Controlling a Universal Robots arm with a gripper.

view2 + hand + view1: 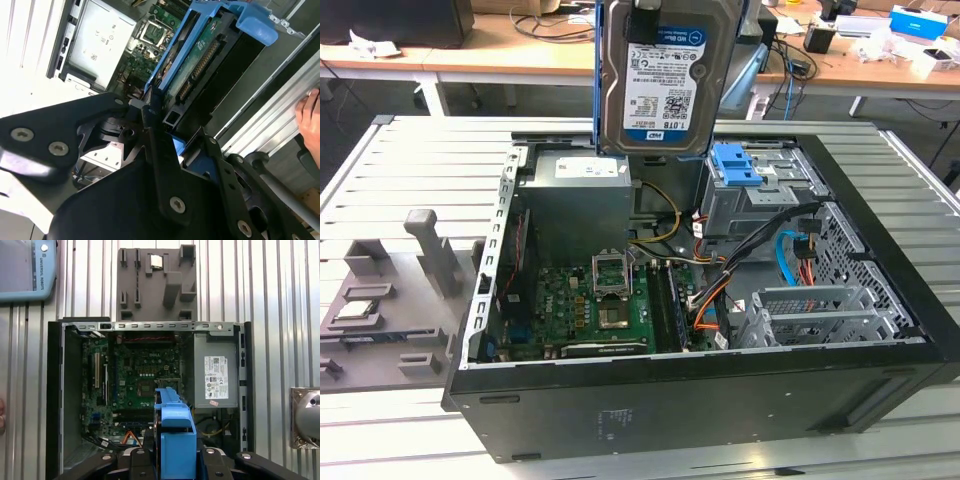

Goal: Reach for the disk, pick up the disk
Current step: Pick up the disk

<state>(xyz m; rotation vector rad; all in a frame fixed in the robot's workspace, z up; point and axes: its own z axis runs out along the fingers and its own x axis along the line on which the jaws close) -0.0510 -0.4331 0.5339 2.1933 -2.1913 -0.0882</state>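
Note:
The disk (pixel 655 90) hangs upright in the air above the open computer case (pixel 670 400), its white label with a blue band facing the exterior camera and blue rails down both sides. My gripper (pixel 645 15) is shut on its upper end. In the second wrist view the disk's (pixel 200 55) green circuit board and blue rail run out from between the black fingers (pixel 150 110). In the first wrist view the blue rail end of the disk (pixel 175 435) sticks out between the gripper's black links, high over the case (pixel 55 390).
Inside the case lie a motherboard (pixel 590 305), a grey power supply (pixel 580 200) and a metal drive cage topped by a blue latch piece (pixel 735 165). A grey fixture block (pixel 155 285) holding a small silver chip (pixel 156 261) sits beside the case. A person's hand (pixel 310 117) rests nearby.

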